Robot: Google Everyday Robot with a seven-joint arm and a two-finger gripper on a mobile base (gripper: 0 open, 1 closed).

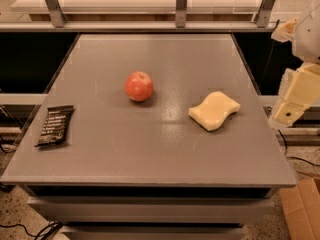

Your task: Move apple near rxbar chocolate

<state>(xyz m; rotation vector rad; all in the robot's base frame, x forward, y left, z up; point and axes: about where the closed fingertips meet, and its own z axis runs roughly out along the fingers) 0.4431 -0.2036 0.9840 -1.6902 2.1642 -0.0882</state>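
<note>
The apple (139,86) sits free near the centre of the table (150,154), well apart from the chocolate bar (55,126) at the 8 o'clock edge, evidently unclaimed as the gripper (289,109), wide or narrow I cannot tell, hangs off-table at 3 o'clock beyond the sponge (214,110).

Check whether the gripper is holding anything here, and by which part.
Nothing is held. The gripper sits off the right edge of the table; the apple, bar and sponge lie apart from it.
</note>
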